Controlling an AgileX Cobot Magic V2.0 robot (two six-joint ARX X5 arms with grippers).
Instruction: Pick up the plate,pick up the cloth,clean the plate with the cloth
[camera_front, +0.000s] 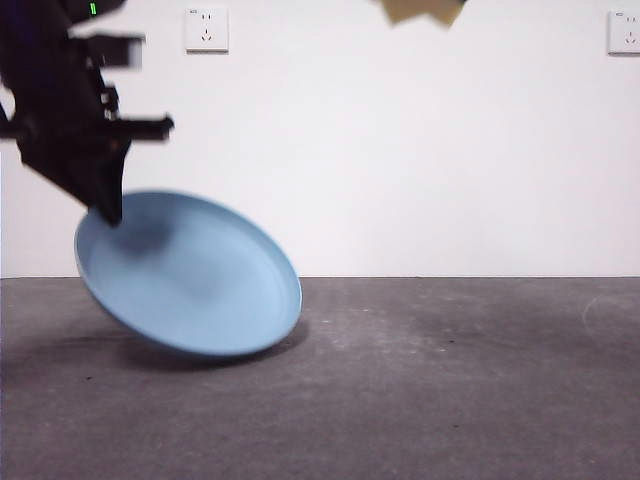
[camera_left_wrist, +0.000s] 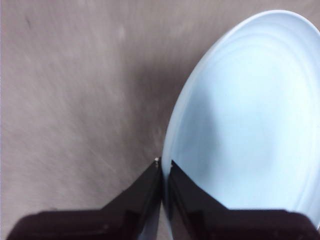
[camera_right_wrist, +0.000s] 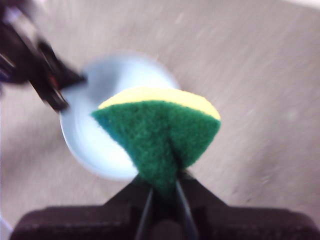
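The plate (camera_front: 190, 275) is showing a smooth, matt, plastic-looking light-blue surface, with faint concentric rings visible inside its rim in the left wrist view. The cloth (camera_right_wrist: 160, 135) (really a sponge) is presenting a coarse, fibrous dark green scouring face over a soft yellow foam layer. The table (camera_front: 450, 380) is looking like a grey, rough, matt surface with a felt-like grain. The wall (camera_front: 400, 150) is appearing plain, white and matt.

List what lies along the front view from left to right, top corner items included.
Left gripper, black, clamped on the rim → large round light-blue plastic plate, tilted, its lower edge on the grey table → first white wall socket → yellowish sponge at the top edge → second white wall socket.
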